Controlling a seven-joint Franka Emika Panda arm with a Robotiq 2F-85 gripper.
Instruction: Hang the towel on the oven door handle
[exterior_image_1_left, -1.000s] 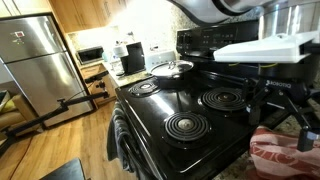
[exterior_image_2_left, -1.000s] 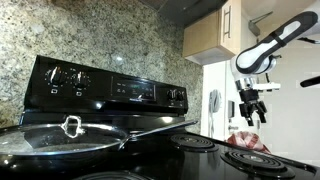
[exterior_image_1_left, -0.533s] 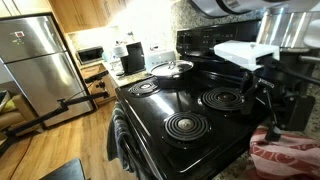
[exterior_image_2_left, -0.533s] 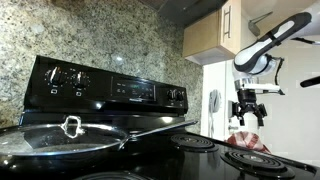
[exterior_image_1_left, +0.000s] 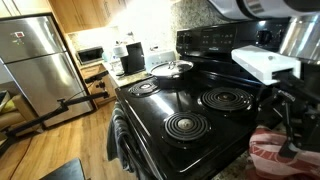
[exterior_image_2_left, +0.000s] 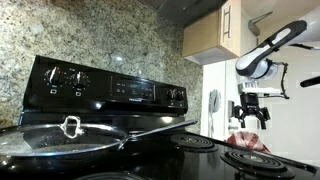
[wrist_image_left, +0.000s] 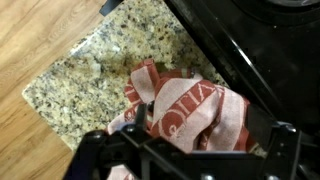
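The towel, brick-red with white stripes and lettering, lies crumpled on the granite counter beside the stove. It also shows in both exterior views. My gripper is open, with its fingers spread on either side of the towel, just above it. It also appears in both exterior views. The oven door handle on the black range's front is hard to make out. A dark grey cloth hangs over that spot.
The black glass cooktop has coil burners. A lidded pan sits on a back burner. The range's control panel backs onto a granite wall. A steel fridge stands across the wood floor. A wall cabinet is near the arm.
My arm has turned the gripper above the towel at the counter's edge. The gripper stays open and the towel has not moved.
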